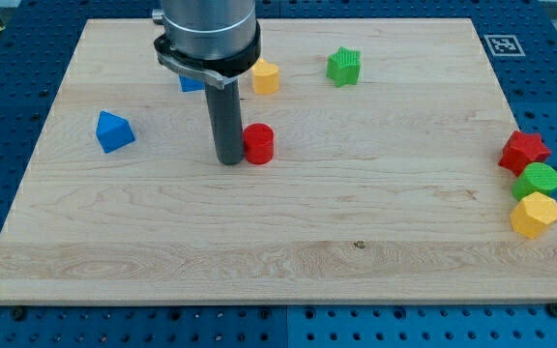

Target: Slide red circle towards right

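The red circle (258, 143) stands on the wooden board (288, 251), left of the board's middle. My tip (229, 160) rests on the board right against the red circle's left side. The dark rod rises from there to the arm's grey body at the view's top.
A blue triangle-like block (114, 131) lies at the left. A blue block (190, 82) is partly hidden behind the arm. A yellow block (265, 76) and a green star (343, 67) sit near the top. A red star (523, 151), green circle (537, 180) and yellow hexagon (535, 215) cluster at the right edge.
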Controlling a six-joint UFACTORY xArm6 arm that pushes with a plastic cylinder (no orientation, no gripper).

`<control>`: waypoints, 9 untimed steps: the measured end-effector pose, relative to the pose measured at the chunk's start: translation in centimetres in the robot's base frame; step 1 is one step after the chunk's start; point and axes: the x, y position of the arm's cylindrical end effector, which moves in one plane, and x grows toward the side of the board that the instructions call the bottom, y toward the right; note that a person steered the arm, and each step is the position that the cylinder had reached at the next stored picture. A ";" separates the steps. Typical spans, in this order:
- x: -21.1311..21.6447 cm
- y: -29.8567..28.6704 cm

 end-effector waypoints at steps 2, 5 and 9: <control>-0.5 5.7; 0.1 5.5; -1.3 9.5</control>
